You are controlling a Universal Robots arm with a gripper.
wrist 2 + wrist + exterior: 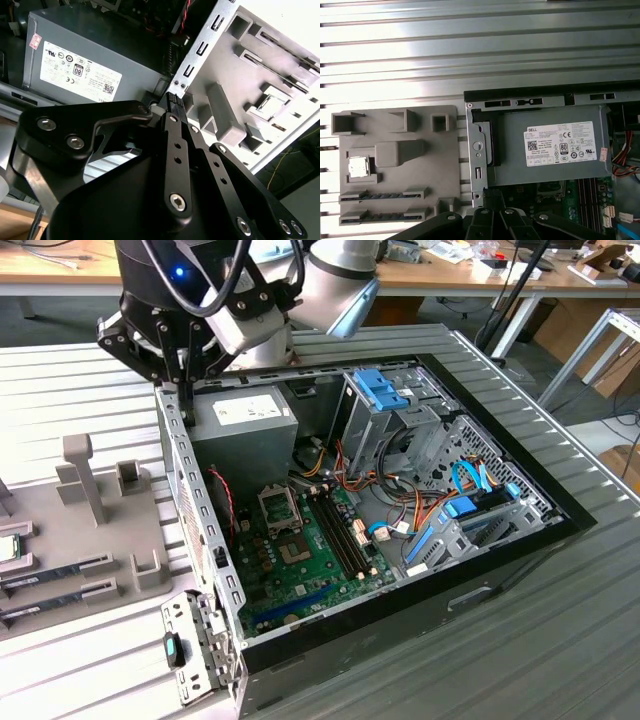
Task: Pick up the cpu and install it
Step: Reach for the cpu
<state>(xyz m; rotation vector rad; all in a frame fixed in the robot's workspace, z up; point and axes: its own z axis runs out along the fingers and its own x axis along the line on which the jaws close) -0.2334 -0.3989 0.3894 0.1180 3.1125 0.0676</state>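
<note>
The slatted metal counter point(520, 670) carries an open computer case point(450, 600). Just outside the case's side wall, on the exterior view's left, lies a grey fixture tray point(445, 165). Inside the case, in the corner by that wall, sits the grey power supply point(245, 415).

The hand point(186, 398) hangs over this corner of the case, above the wall's edge. Its fingers are drawn narrow, tips together, and hold nothing. The cpu point(358, 166) rests flat in a square pocket of the tray, on the tray's far side from the case and well apart from the hand.

I judge the step in hand to be the reach for the cpu. Doing it well means:
- clearing the case wall first;
- spreading the fingers before coming down;
- centring squarely over the pocket;
- gripping the chip by its thin edges, level, so it lifts without tilting.
</note>
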